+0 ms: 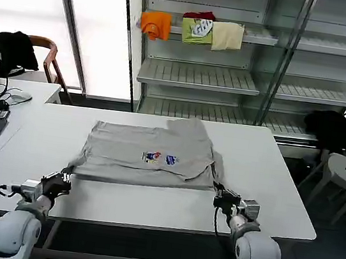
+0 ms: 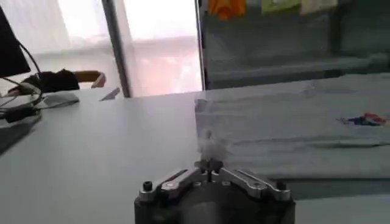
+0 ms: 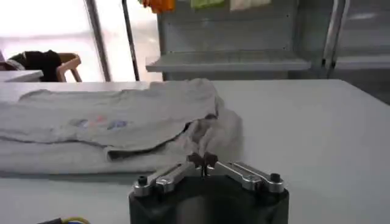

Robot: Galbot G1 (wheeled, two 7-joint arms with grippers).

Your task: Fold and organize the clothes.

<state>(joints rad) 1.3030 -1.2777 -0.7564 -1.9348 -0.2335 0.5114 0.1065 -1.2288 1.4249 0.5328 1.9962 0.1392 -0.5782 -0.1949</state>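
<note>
Garment: a light grey soft T-shirt with a small multicoloured chest print lies partly folded at the centre of the white rectangular table, its near hem running from about 8 o'clock to 4 o'clock of the tabletop.
Left gripper: the left gripper sits at the shirt's near-left corner, at 8 o'clock; in the left wrist view its fingers are drawn together with a tuft of grey fabric pinched at the tips.
Right gripper: the right gripper sits at the near-right corner, at 4 o'clock; in the right wrist view its fingertips meet on the bunched cloth edge, so it looks clenched on the shirt.
Step, as I judge it: both corners are held to draw the shirt toward the robot and lay it down.
Risk: each pinch looks shallow, so a corner may slip out on pulling.
Risk: uneven travel of the arms would skew the fold.
Risk: the rumpled right side, near 3 o'clock, may drag and bunch.
</note>
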